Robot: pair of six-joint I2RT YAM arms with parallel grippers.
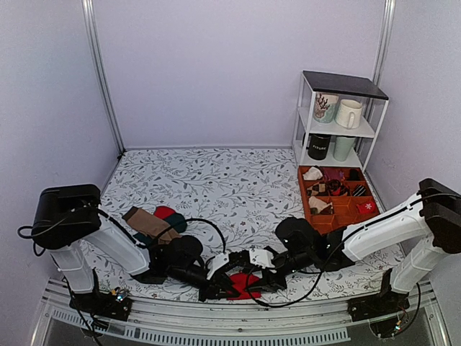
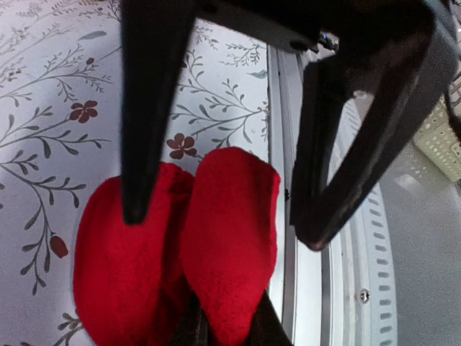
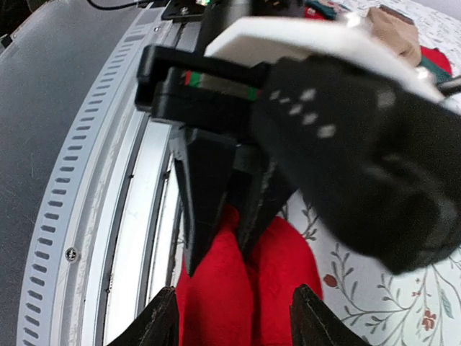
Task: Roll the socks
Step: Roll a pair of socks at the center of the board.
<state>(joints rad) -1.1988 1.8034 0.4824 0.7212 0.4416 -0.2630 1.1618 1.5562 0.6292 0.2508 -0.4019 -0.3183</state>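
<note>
Left claw (image 3: 218, 258) clamped on the bright red soft knit socks (image 2: 115, 267) at the near edge of the floral-print desk (image 2: 43, 108), right claw (image 2: 223, 229) apart astride them; limp, light fabric probably best pinched at one end.

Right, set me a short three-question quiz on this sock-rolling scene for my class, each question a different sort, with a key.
1. True or false: the right gripper is clamped shut on the red socks.
2. Where on the table do the socks lie? A far edge; B middle; C near edge, between the arms.
3. Fill in: the ___ gripper pinches the socks.
Key: 1 false, its jaws stand open; 2 C; 3 left gripper.
</note>
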